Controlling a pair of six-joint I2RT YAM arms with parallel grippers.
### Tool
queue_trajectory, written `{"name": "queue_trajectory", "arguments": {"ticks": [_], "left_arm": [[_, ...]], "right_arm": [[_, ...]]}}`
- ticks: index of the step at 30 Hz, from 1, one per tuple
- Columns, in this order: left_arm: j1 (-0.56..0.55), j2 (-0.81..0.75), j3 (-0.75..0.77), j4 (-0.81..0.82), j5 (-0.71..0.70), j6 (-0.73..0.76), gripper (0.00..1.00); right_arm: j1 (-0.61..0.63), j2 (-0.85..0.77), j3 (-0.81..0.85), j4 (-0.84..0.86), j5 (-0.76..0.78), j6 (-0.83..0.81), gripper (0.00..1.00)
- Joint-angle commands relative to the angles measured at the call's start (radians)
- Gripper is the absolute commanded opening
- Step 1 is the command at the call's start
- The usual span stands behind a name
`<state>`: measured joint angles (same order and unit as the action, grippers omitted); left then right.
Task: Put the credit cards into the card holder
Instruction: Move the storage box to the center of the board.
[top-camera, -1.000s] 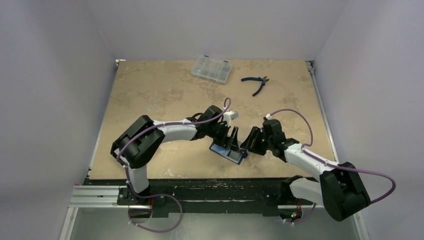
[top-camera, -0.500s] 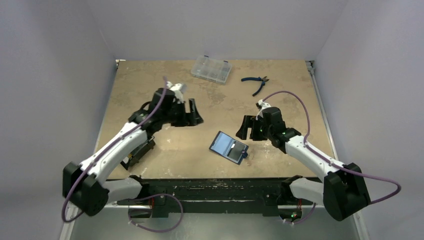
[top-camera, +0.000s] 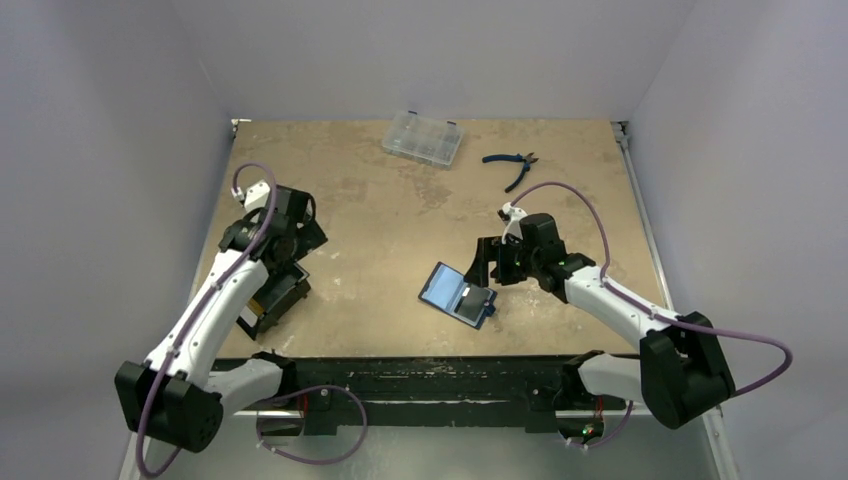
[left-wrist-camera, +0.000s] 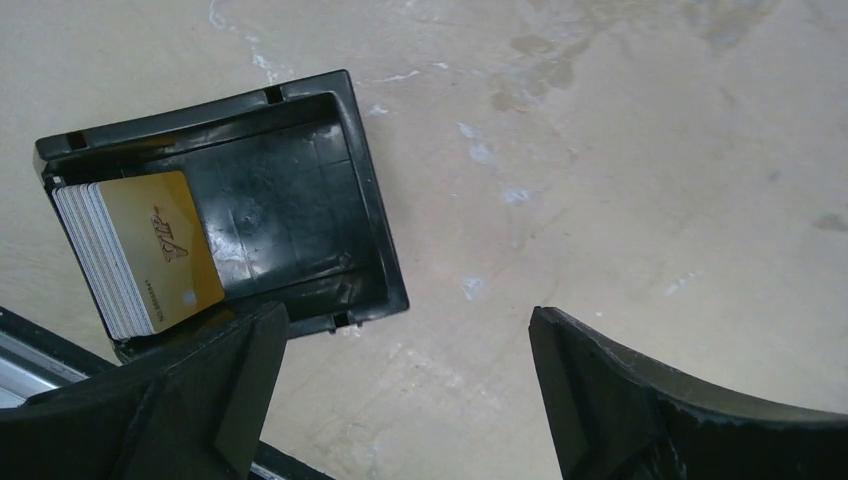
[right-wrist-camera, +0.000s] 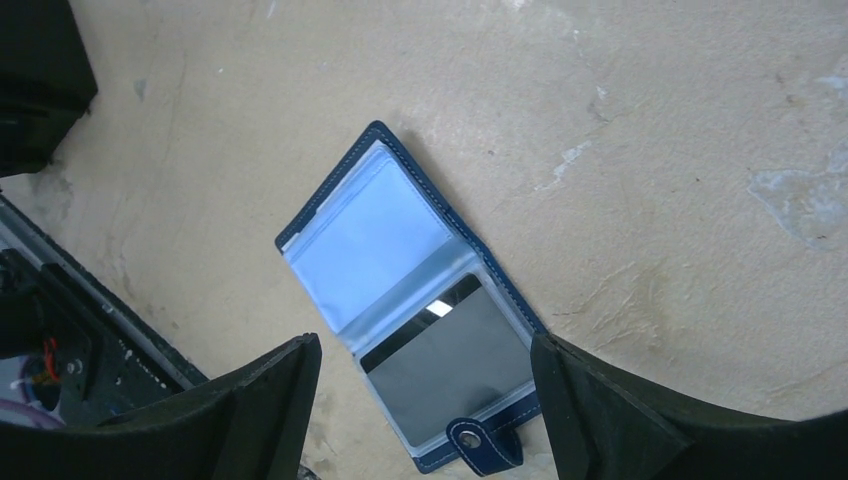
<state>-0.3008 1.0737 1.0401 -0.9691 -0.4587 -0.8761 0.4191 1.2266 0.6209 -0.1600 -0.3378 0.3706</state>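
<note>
1. The card holder (top-camera: 457, 294) lies open and flat on the desk (top-camera: 380, 200), close to the middle of the near edge. Its clear sleeves face up and its snap tab is at the near end.
2. One grey card (right-wrist-camera: 450, 360) with a dark stripe sits inside a sleeve. The other sleeve looks empty.
3. The remaining credit cards (left-wrist-camera: 140, 255) are stacked at one end of a black open box (left-wrist-camera: 300, 200) by the desk's left edge, with a gold card on top.
4. The left pincer (left-wrist-camera: 398, 340) hangs over the desk just beside that box, spread wide and holding nothing.
5. The right pincer (right-wrist-camera: 422, 350) hovers above the card holder, also wide and empty, touching nothing.
6. Judged from this, the step in hand is fetching another card: one is in and the stack is waiting.
7. The next move calls for the left pincer to come down over the stack and pinch only the top card by its edges. The box wall crowds the cards, so lifting a single one may be fiddly.
8. The right pincer would probably need to steady the card holder or open the empty sleeve.
</note>
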Motion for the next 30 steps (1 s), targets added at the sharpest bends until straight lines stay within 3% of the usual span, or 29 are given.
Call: {"name": "queue_trajectory", "arguments": {"ticks": [1,5,11,20,30], "left_arm": [[0.069,0.087,-0.062,0.096,0.022,-0.007,1.00],[0.132,0.166,-0.115,0.198,0.122,-0.001,0.97],[0.145,0.251,-0.153,0.363,0.110,0.026,0.89],[0.169,0.397,-0.102,0.453,0.137,0.115,0.82],[0.184,0.491,-0.050,0.610,0.202,0.273,0.82]], "right_arm": [[0.003,-0.041,0.011,0.049,-0.063,-0.023,0.85],[0.002,-0.041,0.007,0.056,-0.074,-0.022,0.85],[0.003,-0.040,0.002,0.063,-0.074,-0.019,0.85],[0.003,-0.035,0.002,0.058,-0.066,-0.018,0.85],[0.002,-0.004,0.012,0.058,-0.069,-0.019,0.85]]}}
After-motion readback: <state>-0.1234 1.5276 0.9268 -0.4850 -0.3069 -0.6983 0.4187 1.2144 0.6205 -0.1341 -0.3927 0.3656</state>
